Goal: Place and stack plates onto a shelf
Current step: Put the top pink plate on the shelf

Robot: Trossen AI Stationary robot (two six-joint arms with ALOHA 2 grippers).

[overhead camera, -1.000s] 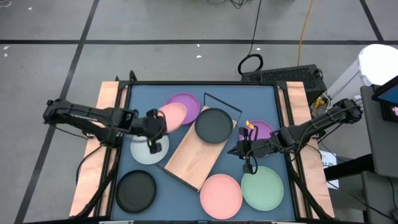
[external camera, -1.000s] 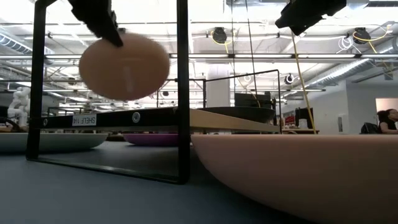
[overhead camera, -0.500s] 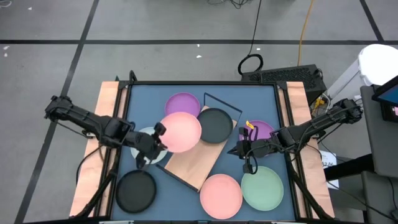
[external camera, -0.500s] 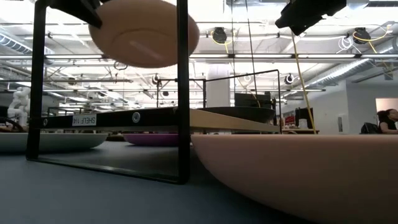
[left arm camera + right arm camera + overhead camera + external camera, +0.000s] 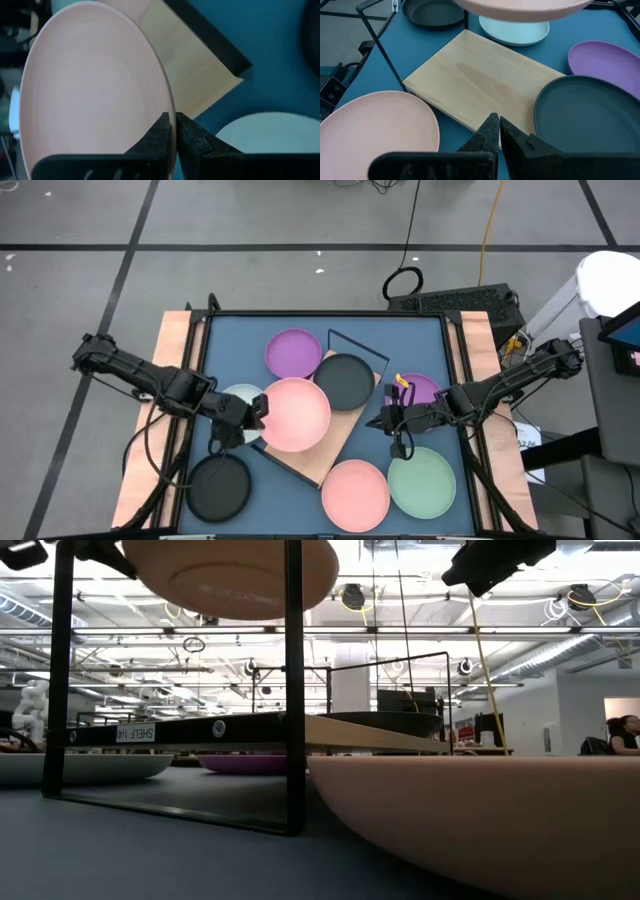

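My left gripper (image 5: 256,412) is shut on a pink plate (image 5: 296,414), which hovers about level over the near left end of the shelf (image 5: 322,438). The shelf is a light wooden board with a thin black wire frame (image 5: 293,690). A black plate (image 5: 345,380) rests on the board's far end. Under the left gripper a white-grey plate (image 5: 238,398) lies on the table. My right gripper (image 5: 393,420) is shut and holds nothing, above the table by the shelf's right side. My left gripper pinches the pink plate's rim (image 5: 171,111) between its two fingers, one on the upper face and one on the underside, at the side toward the table's left edge. The fingers (image 5: 159,136) come from the left, slanting down. The plate is lifted clear, roughly level, hollow side up.
On the blue table lie a purple plate (image 5: 293,351) at the far side, another purple plate (image 5: 422,389) by the right gripper, a black plate (image 5: 220,485) near left, and a pink plate (image 5: 355,493) and a pale green plate (image 5: 423,480) at the near edge.
My left gripper has rolled and swung toward the table's near edge and the shelf. The pink plate, which stood tilted on edge over the far plates, has turned level and now hangs over the shelf's near left end. The grip has kept shut on it.
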